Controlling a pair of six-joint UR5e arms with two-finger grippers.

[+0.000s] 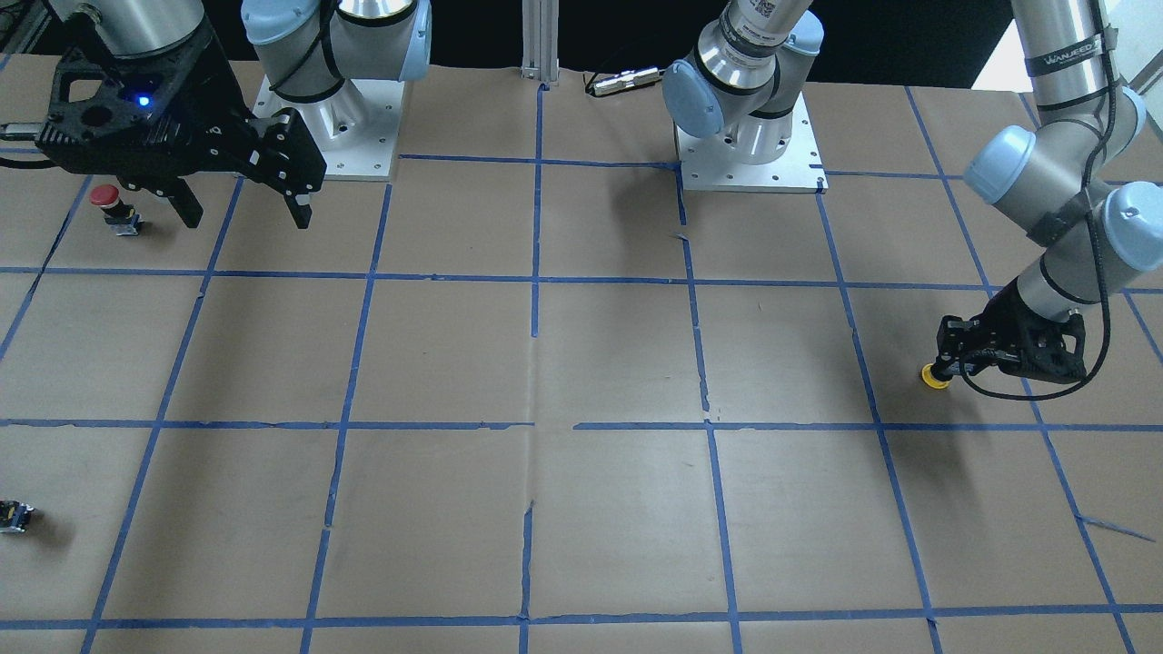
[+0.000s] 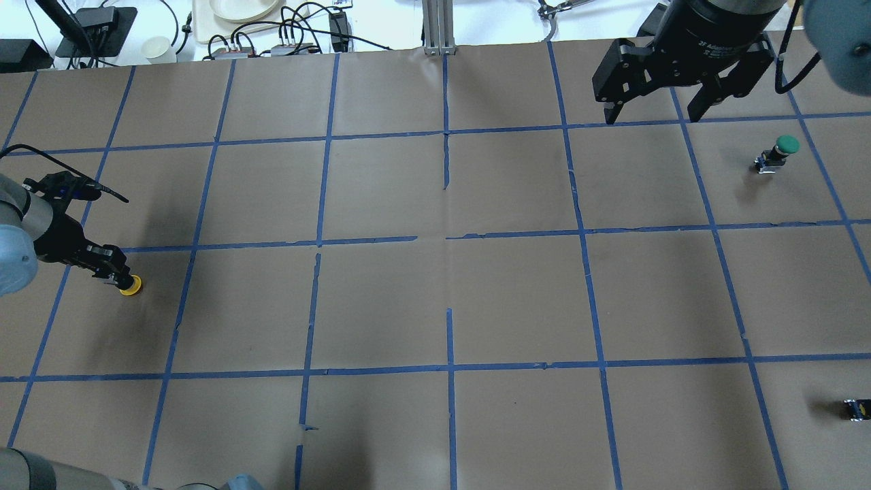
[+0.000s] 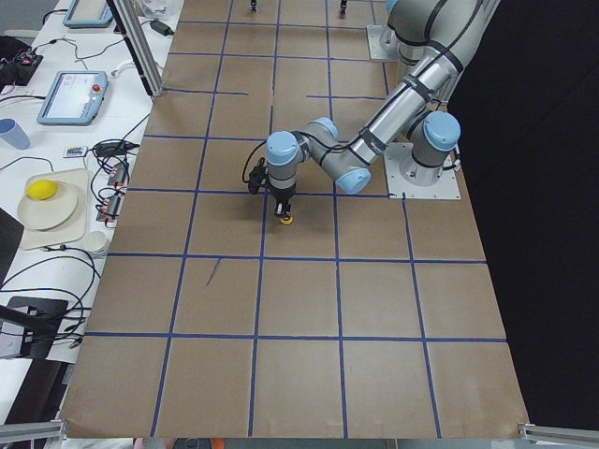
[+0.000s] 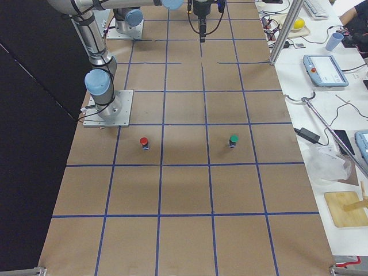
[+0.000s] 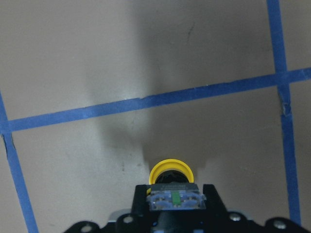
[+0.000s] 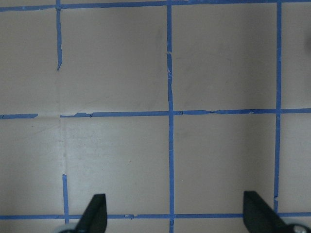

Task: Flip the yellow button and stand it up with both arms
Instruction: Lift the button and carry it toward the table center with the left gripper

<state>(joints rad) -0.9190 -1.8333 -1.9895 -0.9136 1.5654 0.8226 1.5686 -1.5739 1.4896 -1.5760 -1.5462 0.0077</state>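
Yellow button (image 1: 934,379) is caught in the left gripper (image 1: 947,369), out to the robot's left of the left arm's base plate (image 1: 783,173) and nearer the operators' side than that plate. The fingers are clamped on its black-and-grey block body, and the yellow cap points down at the brown paper table (image 1: 618,363); whether the cap touches the paper I cannot tell. The right gripper (image 1: 243,216) hangs above the table well off to the other side of that base plate, its fingers spread wide apart. A red-capped button (image 1: 107,200) stands upright well away from it, farther to the robot's right. A green-capped button (image 2: 782,151) sits far from the base plate, on the robot's right. On the side bench a pale plate (image 3: 58,220) holds a rounded yellow thing (image 3: 41,191).
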